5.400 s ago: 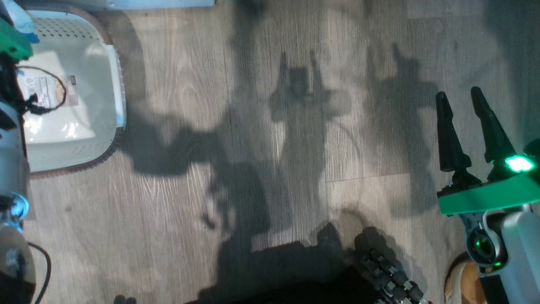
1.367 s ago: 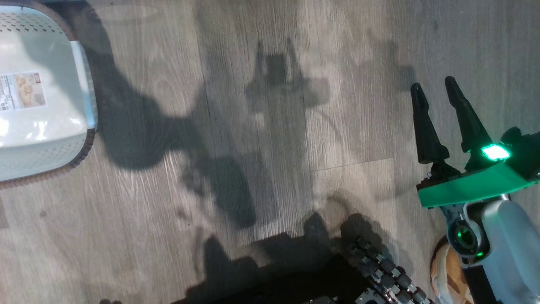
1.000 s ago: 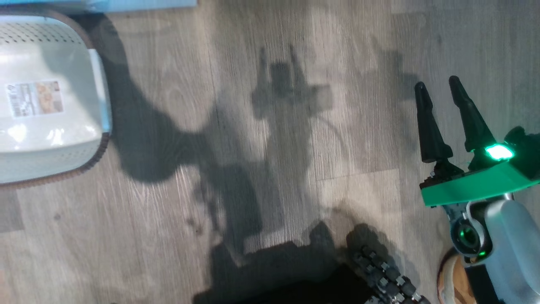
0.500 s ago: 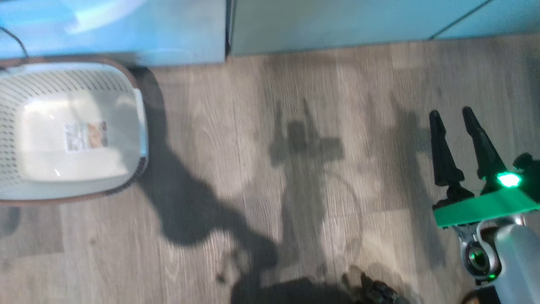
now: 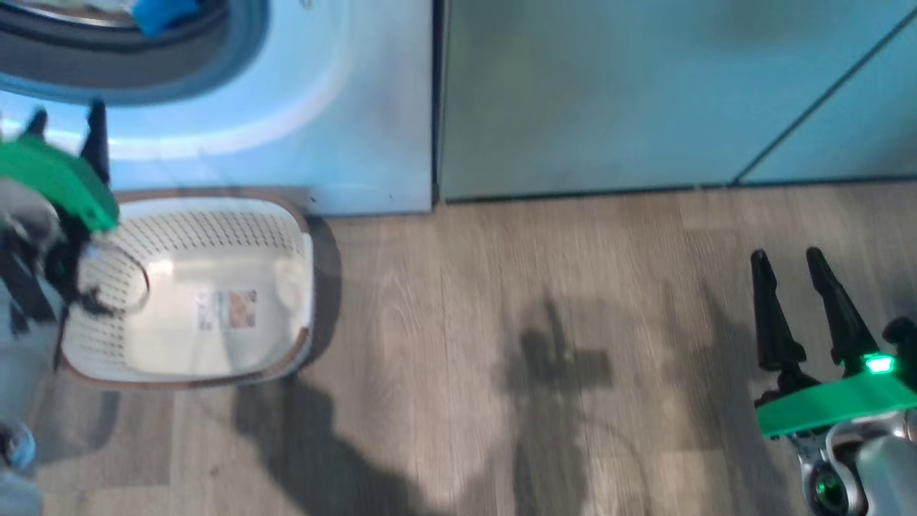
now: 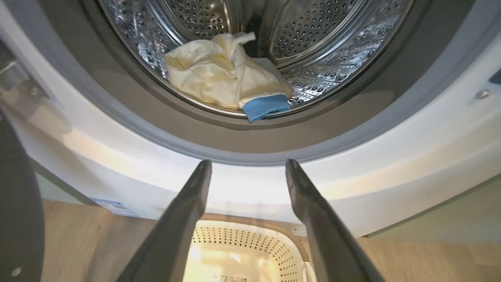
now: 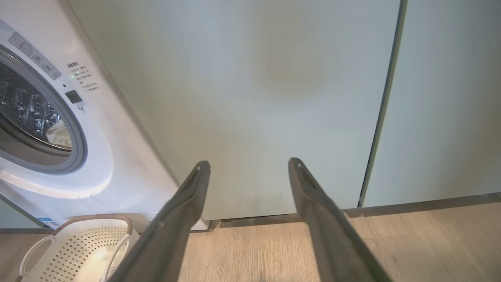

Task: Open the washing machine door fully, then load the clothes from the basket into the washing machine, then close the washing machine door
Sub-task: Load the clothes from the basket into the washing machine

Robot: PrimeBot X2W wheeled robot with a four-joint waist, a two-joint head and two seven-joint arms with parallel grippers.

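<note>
Clothes (image 6: pixel 219 74), soft pale yellow garments with a small blue piece (image 6: pixel 264 107) among them, are lying inside the perforated steel drum (image 6: pixel 332 47) of the big white front-loading washing machine (image 6: pixel 352 184). The blue piece is sitting right at the drum's front lip, beside the grey gasket (image 6: pixel 129 105). Below the opening, the cream-white perforated plastic basket (image 5: pixel 215 229) with its brown rim is standing on the grey wood-grain floor (image 5: pixel 501 287), just beside the machine's front, holding nothing but its label (image 5: pixel 228 309). A dark mass at the left edge of the left wrist view is probably the black-rimmed round door (image 6: pixel 17 196), swung open, though too little is showing to be sure.

The left gripper (image 6: pixel 248 164) is hovering just under the opening, fingers parted and carrying nothing. The right gripper (image 7: pixel 249 162) is hanging well apart to the right, facing the pale green cabinets (image 7: pixel 274 98), likewise parted and empty.

Loading is looking finished, so closing the door is the step remaining. The blue piece is posing the main risk: lying so near the lip, it may get pinched between glass and gasket and stop the latch from catching. The basket, crowding the machine's front, may also be blocking the door's swing.
</note>
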